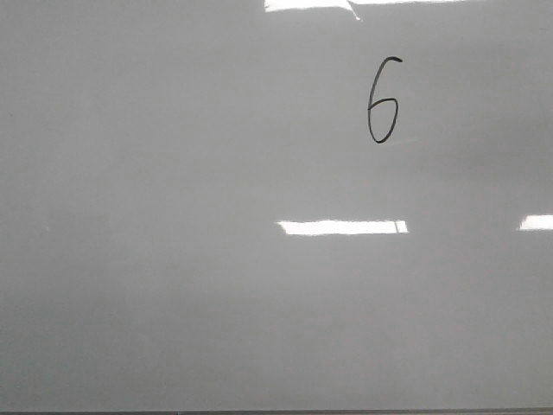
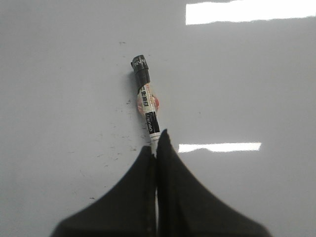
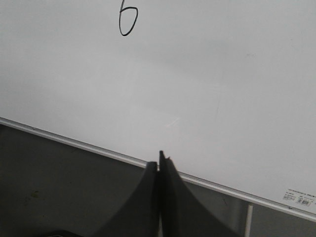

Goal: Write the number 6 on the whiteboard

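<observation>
The whiteboard [image 1: 173,216] fills the front view, glossy grey-white. The number 6 [image 1: 383,101] is drawn in thin black line at its upper right; it also shows in the right wrist view [image 3: 127,19]. No gripper shows in the front view. In the left wrist view my left gripper [image 2: 155,143] is shut and empty, by a marker [image 2: 148,106] with a black cap [image 2: 140,69], which points away from the fingers over the whiteboard [image 2: 247,74]. In the right wrist view my right gripper [image 3: 159,160] is shut and empty, at the whiteboard's [image 3: 222,74] framed edge.
The board's pale metal frame [image 3: 98,148] runs aslant in the right wrist view, with a dark surface [image 3: 59,187] beyond it and a small label [image 3: 298,197] at the board's corner. Small black flecks [image 2: 111,148] dot the board near the marker. A dark edge [image 1: 276,412] borders the front view's bottom.
</observation>
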Action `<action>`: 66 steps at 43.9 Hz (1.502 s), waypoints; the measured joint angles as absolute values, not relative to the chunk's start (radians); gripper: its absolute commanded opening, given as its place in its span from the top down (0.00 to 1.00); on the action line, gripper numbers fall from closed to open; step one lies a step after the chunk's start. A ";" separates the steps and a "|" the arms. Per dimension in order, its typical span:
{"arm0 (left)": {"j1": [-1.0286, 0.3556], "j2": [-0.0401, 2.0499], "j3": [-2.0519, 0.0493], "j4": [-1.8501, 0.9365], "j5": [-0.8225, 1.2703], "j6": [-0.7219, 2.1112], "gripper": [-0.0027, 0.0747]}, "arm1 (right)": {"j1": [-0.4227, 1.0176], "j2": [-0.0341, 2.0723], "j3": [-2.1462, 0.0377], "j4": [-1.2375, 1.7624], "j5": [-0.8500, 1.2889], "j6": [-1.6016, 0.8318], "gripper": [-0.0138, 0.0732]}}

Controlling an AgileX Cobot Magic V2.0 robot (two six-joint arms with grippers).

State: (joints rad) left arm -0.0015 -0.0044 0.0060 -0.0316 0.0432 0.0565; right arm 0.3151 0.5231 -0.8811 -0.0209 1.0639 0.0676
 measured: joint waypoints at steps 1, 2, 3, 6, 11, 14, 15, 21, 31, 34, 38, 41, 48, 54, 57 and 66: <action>-0.001 -0.004 0.006 -0.032 0.043 0.057 0.99 | 0.315 0.523 -0.881 -0.021 1.064 0.068 0.92; -0.001 -0.004 0.006 -0.032 0.043 0.057 0.99 | 0.315 0.523 -0.881 -0.021 1.064 0.068 0.92; -0.001 -0.004 0.006 -0.032 0.043 0.057 0.99 | 0.315 0.523 -0.881 -0.021 1.064 0.068 0.92; -0.001 -0.004 0.006 -0.032 0.043 0.057 0.99 | 0.315 0.523 -0.881 -0.021 1.064 0.068 0.92; -0.001 -0.004 0.006 -0.032 0.043 0.057 0.99 | 0.315 0.523 -0.881 -0.021 1.064 0.068 0.92; -0.001 -0.004 0.006 -0.032 0.043 0.057 0.99 | 0.315 0.523 -0.881 -0.021 1.064 0.068 0.92; -0.001 -0.004 0.006 -0.032 0.043 0.057 0.99 | 0.315 0.523 -0.881 -0.021 1.064 0.068 0.92; -0.001 -0.004 0.006 -0.032 0.043 0.057 0.99 | 0.315 0.523 -0.881 -0.021 1.064 0.068 0.92; -0.001 -0.004 0.006 -0.032 0.043 0.057 0.99 | 0.315 0.519 -0.880 -0.021 1.062 0.068 0.92; -0.001 -0.004 0.006 -0.032 0.042 0.057 0.99 | 0.305 0.497 -0.862 -0.023 1.043 0.068 0.92; -0.001 -0.004 0.006 -0.032 0.042 0.057 0.99 | 0.259 0.442 -0.803 -0.023 0.977 0.068 0.92; -0.001 -0.004 0.006 -0.032 0.042 0.057 0.99 | 0.207 0.383 -0.729 -0.023 0.884 0.068 0.92; -0.001 -0.004 0.006 -0.032 0.042 0.057 0.99 | 0.082 0.228 -0.517 -0.023 0.603 0.068 0.92; -0.001 -0.004 0.006 -0.032 0.042 0.057 0.99 | -0.007 0.101 -0.336 -0.023 0.393 0.068 0.92; -0.001 -0.004 0.006 -0.032 0.042 0.057 0.99 | -0.029 0.050 -0.261 -0.023 0.329 0.068 0.92; -0.001 -0.004 0.006 -0.032 0.042 0.057 0.99 | -0.044 -0.009 -0.088 -0.023 0.215 0.068 0.92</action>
